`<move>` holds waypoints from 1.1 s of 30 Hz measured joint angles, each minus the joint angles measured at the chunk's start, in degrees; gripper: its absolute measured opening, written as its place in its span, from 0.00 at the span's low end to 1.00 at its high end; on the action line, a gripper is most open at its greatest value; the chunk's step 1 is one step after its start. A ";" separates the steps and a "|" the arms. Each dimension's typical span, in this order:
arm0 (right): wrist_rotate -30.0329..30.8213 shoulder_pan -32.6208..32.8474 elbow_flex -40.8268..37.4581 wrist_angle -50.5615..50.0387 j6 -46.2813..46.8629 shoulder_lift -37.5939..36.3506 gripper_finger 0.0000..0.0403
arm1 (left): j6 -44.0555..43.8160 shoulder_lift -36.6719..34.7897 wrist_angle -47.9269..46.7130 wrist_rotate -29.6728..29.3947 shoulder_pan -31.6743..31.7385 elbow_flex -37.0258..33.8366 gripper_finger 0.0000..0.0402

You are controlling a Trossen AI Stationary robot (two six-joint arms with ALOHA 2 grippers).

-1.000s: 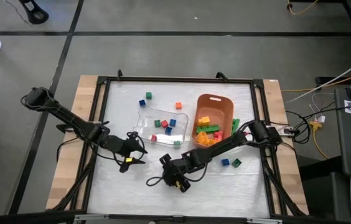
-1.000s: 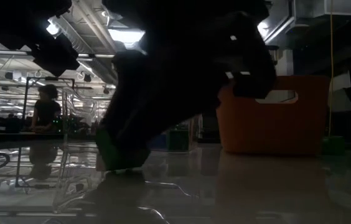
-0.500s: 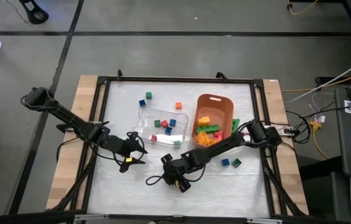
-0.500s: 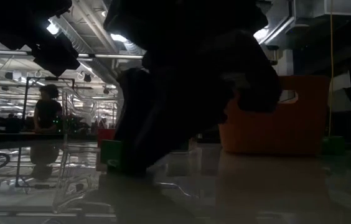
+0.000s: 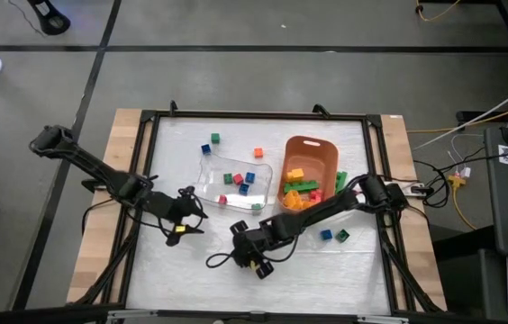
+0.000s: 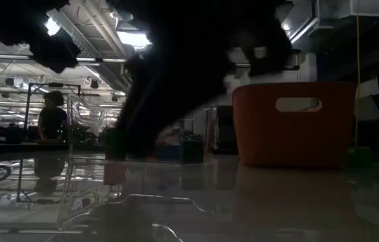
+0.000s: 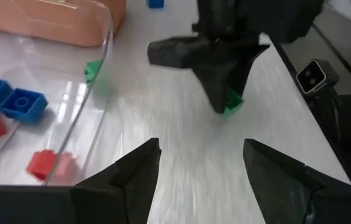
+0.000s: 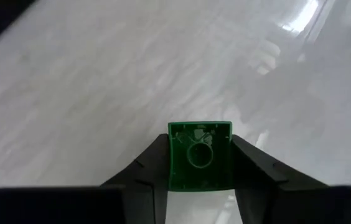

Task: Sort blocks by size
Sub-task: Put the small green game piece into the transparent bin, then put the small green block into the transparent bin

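- Right claw point(image 5: 240, 236), lower centre of the high view, is closed on a small green studded plastic cube block point(image 8: 199, 155); right wrist view shows the cube pinched between both dark fingers point(image 8: 144, 165), hollow underside facing the camera.
- Left wrist view: same green cube point(image 7: 230, 104) at the tip of the right claw point(image 7: 222, 102), at or just above the white bench top point(image 7: 182, 149); cannot tell if it touches.
- Left claw point(image 5: 188, 212), left of centre in the high view, is part open and holds nothing; its two fingers point(image 7: 135, 171) are spread at the bottom of the left wrist view, aimed at the right claw.
- Clear plastic tray point(image 5: 207, 173), centre of the high view, holds small red, blue and green cube blocks point(image 5: 239, 179); in the left wrist view blue point(image 7: 23, 102) and red point(image 7: 42, 163) ones lie behind its clear wall.
- Orange plastic bin point(image 5: 308, 144), right of centre, touching or just beside the tray, holds larger yellow, green and orange bricks point(image 5: 299, 186).
- Loose on the bench: green cube point(image 5: 214, 139), blue cube point(image 5: 205, 149) and red cube point(image 5: 258, 152) above the tray; blue cube point(image 5: 325, 235) and green cube point(image 5: 341, 236) below the bin, lower right.
- Low view: dark arm silhouette fills the centre, orange bin point(image 6: 290, 124) on the right, a person point(image 6: 52, 117) far off at the left.
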 joint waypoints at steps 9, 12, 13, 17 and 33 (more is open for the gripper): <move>15.39 -0.37 16.00 -19.62 -7.40 -0.26 0.40 | -7.69 -5.87 -26.08 0.04 -1.33 8.13 0.54; 21.68 -1.76 20.14 -25.46 -8.89 -0.22 0.40 | -12.28 -6.42 -33.45 0.56 -2.10 9.50 0.54; 23.61 -2.40 21.20 -26.63 -9.28 -0.23 0.39 | -13.69 -6.50 -35.30 1.00 -2.39 9.80 0.54; 29.85 -5.70 24.10 -30.99 -10.67 -0.24 0.35 | -17.85 -6.46 -40.06 3.10 -3.56 9.98 0.54; 23.50 -17.76 24.43 -31.86 -4.01 0.00 0.59 | -36.14 -1.33 -56.10 0.12 -5.84 9.95 0.54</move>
